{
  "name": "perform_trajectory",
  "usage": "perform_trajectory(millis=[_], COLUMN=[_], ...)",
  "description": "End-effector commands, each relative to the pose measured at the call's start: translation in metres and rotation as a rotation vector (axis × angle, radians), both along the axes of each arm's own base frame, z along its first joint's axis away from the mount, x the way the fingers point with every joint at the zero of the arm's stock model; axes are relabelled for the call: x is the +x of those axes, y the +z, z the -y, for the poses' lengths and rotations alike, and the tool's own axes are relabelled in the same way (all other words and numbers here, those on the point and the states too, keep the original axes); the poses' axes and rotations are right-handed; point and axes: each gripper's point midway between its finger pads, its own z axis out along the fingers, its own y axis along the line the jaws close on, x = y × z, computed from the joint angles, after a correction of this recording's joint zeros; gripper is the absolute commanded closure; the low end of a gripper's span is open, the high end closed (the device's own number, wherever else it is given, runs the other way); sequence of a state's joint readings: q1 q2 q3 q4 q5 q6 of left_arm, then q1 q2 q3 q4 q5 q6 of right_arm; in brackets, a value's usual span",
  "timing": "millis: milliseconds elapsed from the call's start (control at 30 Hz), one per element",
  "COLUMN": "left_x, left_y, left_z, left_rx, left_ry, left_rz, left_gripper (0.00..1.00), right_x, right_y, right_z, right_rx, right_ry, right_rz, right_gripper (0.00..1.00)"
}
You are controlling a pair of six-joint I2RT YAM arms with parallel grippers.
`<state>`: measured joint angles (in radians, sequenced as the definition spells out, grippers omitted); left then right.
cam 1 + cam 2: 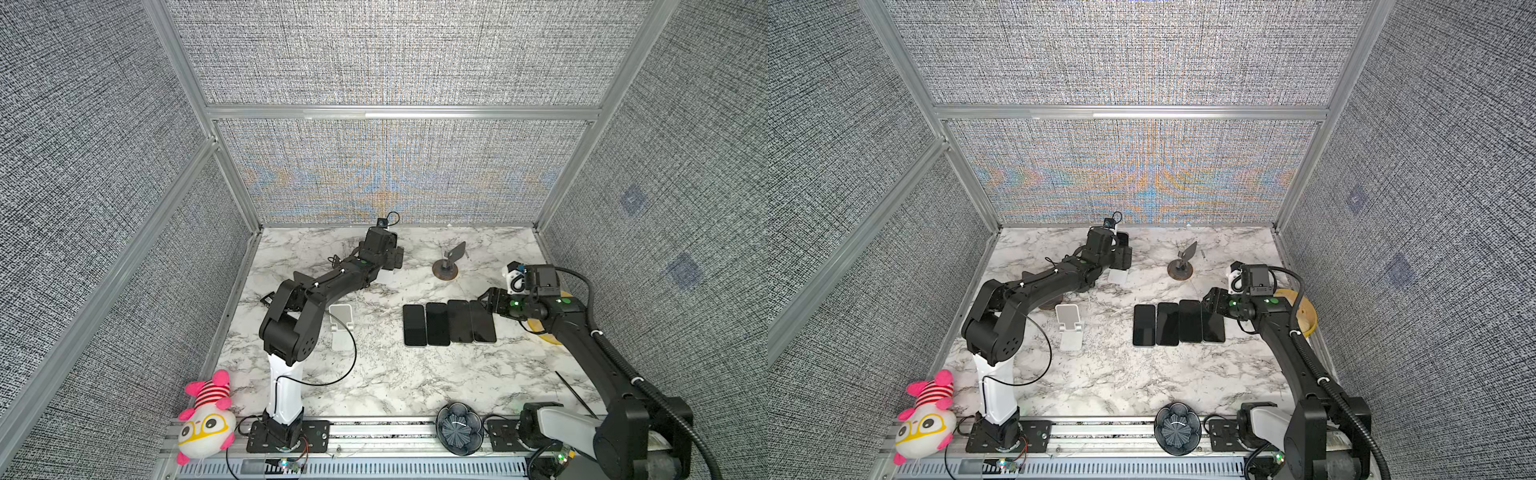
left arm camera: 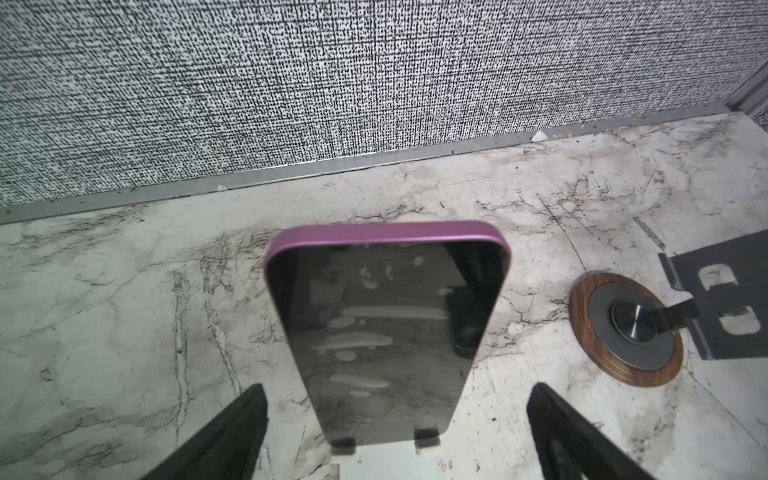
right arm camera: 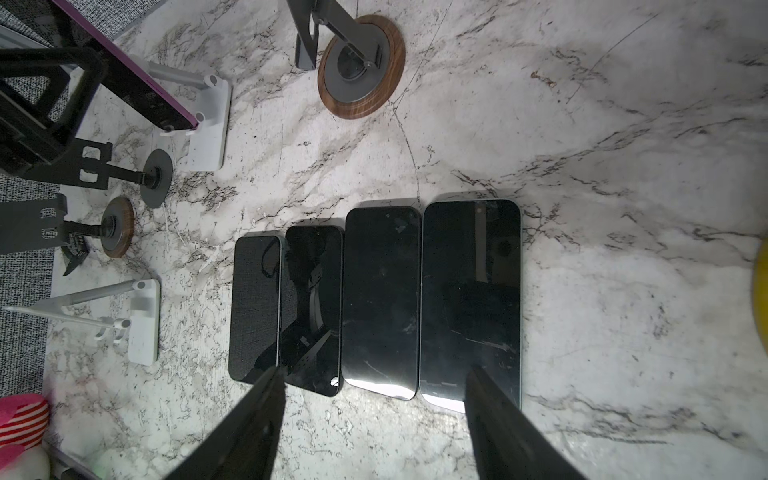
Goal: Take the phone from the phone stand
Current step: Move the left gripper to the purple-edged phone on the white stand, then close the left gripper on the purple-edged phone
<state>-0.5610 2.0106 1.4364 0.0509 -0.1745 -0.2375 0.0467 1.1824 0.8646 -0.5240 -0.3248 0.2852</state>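
The phone (image 2: 386, 332), dark-screened with a purple rim, leans upright on a white phone stand (image 2: 388, 461) near the back wall, its lower edge in the stand's two hooks. My left gripper (image 2: 397, 385) is open, one finger on each side of the phone's lower half and apart from it. In both top views this gripper (image 1: 395, 258) (image 1: 1121, 254) covers most of the phone, and the stand's base (image 1: 386, 276) shows. The right wrist view has the phone (image 3: 137, 83) and stand (image 3: 208, 124) side-on. My right gripper (image 3: 374, 370) (image 1: 484, 299) is open and holds nothing.
Several dark phones (image 1: 449, 322) (image 3: 374, 299) lie flat in a row mid-table, under the right gripper. An empty white stand (image 1: 341, 324) sits front left, a grey stand on a wooden disc (image 1: 446, 266) (image 2: 627, 328) at the back. A plush toy (image 1: 205, 415) and dark bowl (image 1: 459, 428) lie at the front edge.
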Motion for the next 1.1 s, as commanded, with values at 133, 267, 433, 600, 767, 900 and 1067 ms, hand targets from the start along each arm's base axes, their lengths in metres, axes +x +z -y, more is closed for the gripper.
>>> perform_trajectory(millis=[133,267,433,600,767,900,1067], left_x=[0.006,0.006,0.008,0.01,0.01,0.01,0.01], left_y=[-0.012,-0.013,-0.015,-0.019,-0.02,-0.019,-0.016], left_z=[-0.001,-0.002,-0.001,-0.001,0.0,0.001,-0.002], left_rx=[-0.01,-0.013,-0.03,-0.045,-0.05,-0.051,-0.046], left_ry=[0.015,0.022,0.018,0.021,0.019,0.016,0.025], left_rz=[0.002,0.008,-0.001,-0.02,-0.02,-0.019,-0.017], left_gripper=[0.01,0.02,0.09,0.2,0.3,0.32,0.32], right_x=[-0.001,-0.002,-0.002,-0.003,-0.004,-0.004,-0.003], right_y=[-0.001,0.001,0.001,0.0,-0.001,-0.002,-0.001], right_z=[0.001,0.001,0.001,0.001,0.001,0.001,0.002], right_rx=[-0.005,-0.007,-0.007,-0.007,-0.013,-0.012,-0.016], right_ry=[0.004,0.002,0.004,0.003,0.003,0.004,0.005], right_rz=[-0.002,0.002,0.001,0.002,-0.001,-0.002,0.001], right_gripper=[0.31,0.31,0.31,0.31,0.31,0.31,0.31])
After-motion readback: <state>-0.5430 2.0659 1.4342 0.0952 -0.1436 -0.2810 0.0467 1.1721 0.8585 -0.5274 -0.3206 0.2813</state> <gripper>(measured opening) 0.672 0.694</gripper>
